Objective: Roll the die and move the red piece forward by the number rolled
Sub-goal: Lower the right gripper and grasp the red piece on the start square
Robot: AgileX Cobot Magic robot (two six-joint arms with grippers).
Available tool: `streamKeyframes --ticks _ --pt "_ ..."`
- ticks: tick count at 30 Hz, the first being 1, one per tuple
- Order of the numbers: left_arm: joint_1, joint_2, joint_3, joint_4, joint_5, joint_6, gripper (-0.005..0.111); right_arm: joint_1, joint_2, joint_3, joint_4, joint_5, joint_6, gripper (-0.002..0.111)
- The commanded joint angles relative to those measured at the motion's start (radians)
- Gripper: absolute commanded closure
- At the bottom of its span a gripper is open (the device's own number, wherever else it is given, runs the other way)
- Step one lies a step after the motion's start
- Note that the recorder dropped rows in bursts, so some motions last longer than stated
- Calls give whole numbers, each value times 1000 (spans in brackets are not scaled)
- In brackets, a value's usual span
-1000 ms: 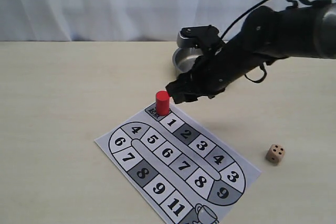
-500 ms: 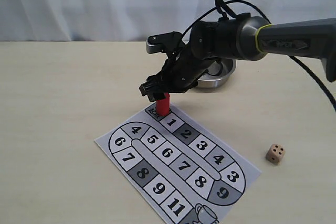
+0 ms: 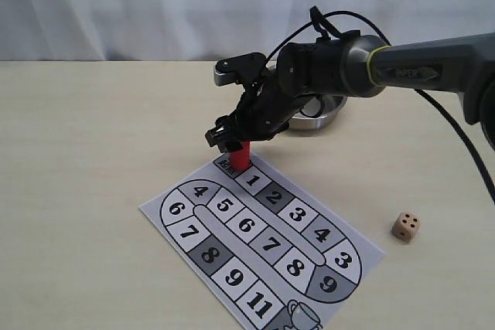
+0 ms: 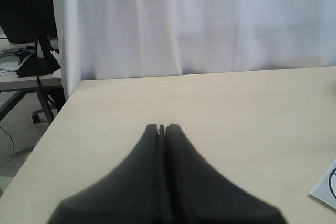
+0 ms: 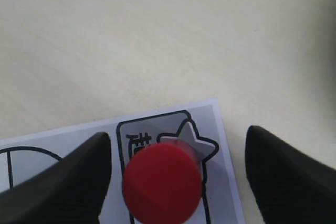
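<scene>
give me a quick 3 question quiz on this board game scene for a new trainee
1. True or false: the die lies on the board.
2. The right gripper has its fingers: A shut on the die; B open, one on each side of the red piece; C shut with nothing between them.
3. Which square does the red piece stand on?

Key: 1 false, it lies on the table, apart from the board. 2 B. 3 the starred start square, next to square 1.
</scene>
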Motion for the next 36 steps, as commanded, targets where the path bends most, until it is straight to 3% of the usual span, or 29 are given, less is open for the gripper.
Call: streamKeyframes --ticks 1,6,18,28,36 --pt "-2 -3 -7 -7 -12 -6 107 1 -2 -3 -9 -14 -12 41" --pt "-2 -3 -7 -7 -12 -6 107 1 -2 -3 3 7 -12 47" --pt "-2 -3 -7 -7 -12 -6 107 1 -40 -3 3 69 -14 104" --pt "-2 -3 -7 -7 -17 -6 107 3 -124 19 -12 157 -14 104" --pt "-2 -3 -7 -7 -17 -6 107 42 -128 153 -3 -10 -51 104"
